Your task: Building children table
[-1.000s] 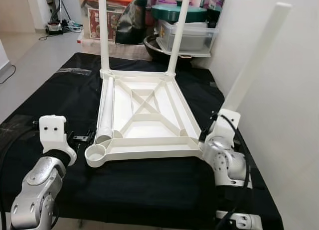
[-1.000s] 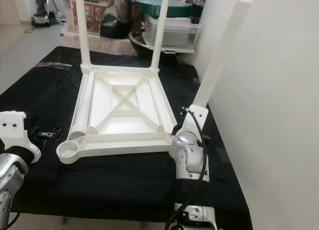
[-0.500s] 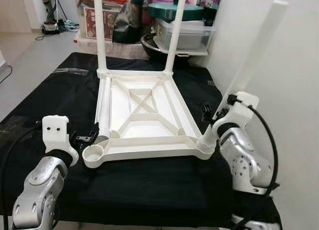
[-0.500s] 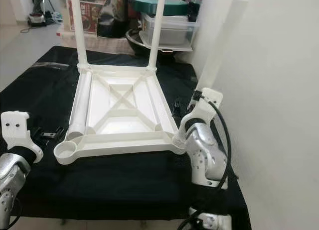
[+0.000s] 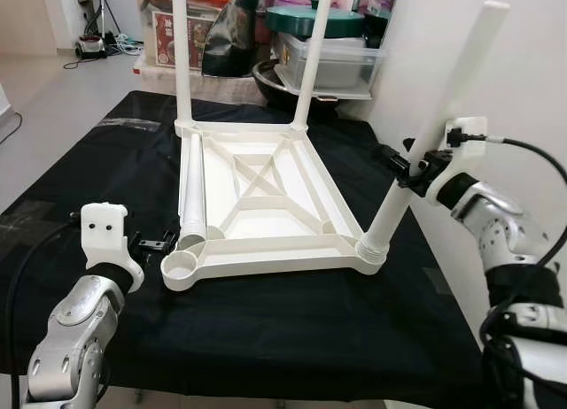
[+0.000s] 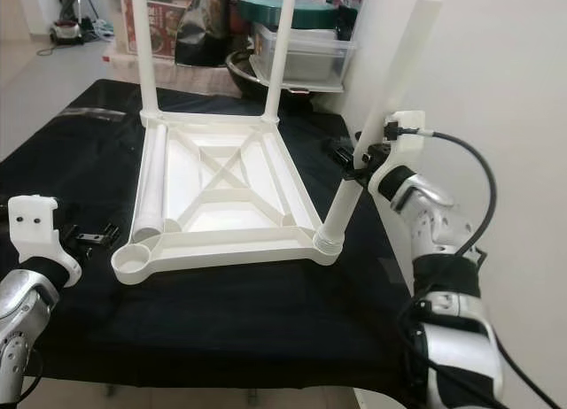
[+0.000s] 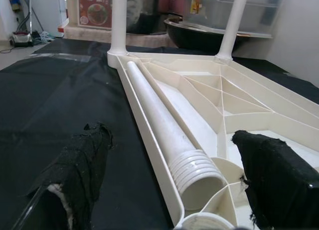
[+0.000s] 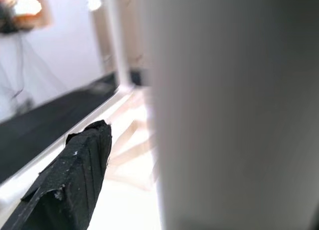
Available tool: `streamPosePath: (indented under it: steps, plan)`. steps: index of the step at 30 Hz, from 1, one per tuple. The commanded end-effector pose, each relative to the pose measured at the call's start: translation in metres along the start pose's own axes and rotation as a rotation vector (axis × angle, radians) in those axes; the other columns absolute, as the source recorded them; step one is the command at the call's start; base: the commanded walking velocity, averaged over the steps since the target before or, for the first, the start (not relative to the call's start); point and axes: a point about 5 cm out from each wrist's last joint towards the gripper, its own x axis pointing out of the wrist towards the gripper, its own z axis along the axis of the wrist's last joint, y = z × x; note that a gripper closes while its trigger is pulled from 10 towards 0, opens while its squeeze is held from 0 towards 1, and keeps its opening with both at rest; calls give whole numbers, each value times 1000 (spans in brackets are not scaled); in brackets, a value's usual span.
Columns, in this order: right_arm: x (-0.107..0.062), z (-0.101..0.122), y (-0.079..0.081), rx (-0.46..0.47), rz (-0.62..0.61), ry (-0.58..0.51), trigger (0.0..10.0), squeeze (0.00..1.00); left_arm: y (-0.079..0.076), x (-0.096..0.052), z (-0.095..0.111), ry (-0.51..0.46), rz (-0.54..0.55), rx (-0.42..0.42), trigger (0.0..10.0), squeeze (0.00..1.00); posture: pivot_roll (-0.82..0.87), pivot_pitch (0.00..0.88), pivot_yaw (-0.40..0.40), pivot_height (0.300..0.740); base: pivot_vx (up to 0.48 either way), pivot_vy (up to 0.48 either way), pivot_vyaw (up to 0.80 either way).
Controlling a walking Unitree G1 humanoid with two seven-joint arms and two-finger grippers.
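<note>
The white tabletop (image 5: 266, 252) lies upside down on a black cloth. Two white legs (image 5: 183, 64) stand upright in its far corners. A third leg (image 5: 438, 117) leans outward, its ribbed end in the near right corner socket (image 5: 372, 250). My right gripper (image 5: 409, 168) is open around that leg at mid height; in the right wrist view one black finger (image 8: 75, 180) lies beside the leg. A loose fourth leg (image 5: 192, 188) lies inside the tabletop along its left rail. My left gripper (image 7: 172, 138) stands open just left of the empty near left socket (image 5: 180, 269).
Storage boxes, a lidded bin (image 5: 332, 59) and a dark bag crowd the back edge of the cloth-covered surface (image 5: 266, 338). A white wall (image 5: 532, 64) runs close along the right side. Bare floor (image 5: 53, 99) lies to the left.
My right arm has swung up from low beside the near right corner, and its gripper is now open around the tilted leg at mid height. The left arm has hardly moved.
</note>
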Motion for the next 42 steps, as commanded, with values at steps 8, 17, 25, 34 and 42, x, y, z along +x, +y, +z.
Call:
streamPosePath:
  steps: [8,17,25,34,42]
  plan:
    - [-2,-29,-5,-28,149,153,4667,0,-3,0,-4,10,-13,14,10000,0,133,0,-177,740,0,0,0]
    - [-7,-41,-17,-39,82,198,0,0,-2,1,-5,16,-17,21,10000,0,138,0,-176,740,0,0,0]
    - [-5,-37,-24,17,-65,92,0,0,-2,1,-7,20,-18,24,10000,0,138,0,-179,740,0,0,0]
    - [12,-63,-13,59,-571,48,0,0,-1,-1,-7,21,-12,24,10000,0,139,0,-181,740,0,0,0]
    - [26,-89,73,210,-752,123,0,0,-2,0,-7,25,-9,21,10000,0,128,0,-165,740,0,0,0]
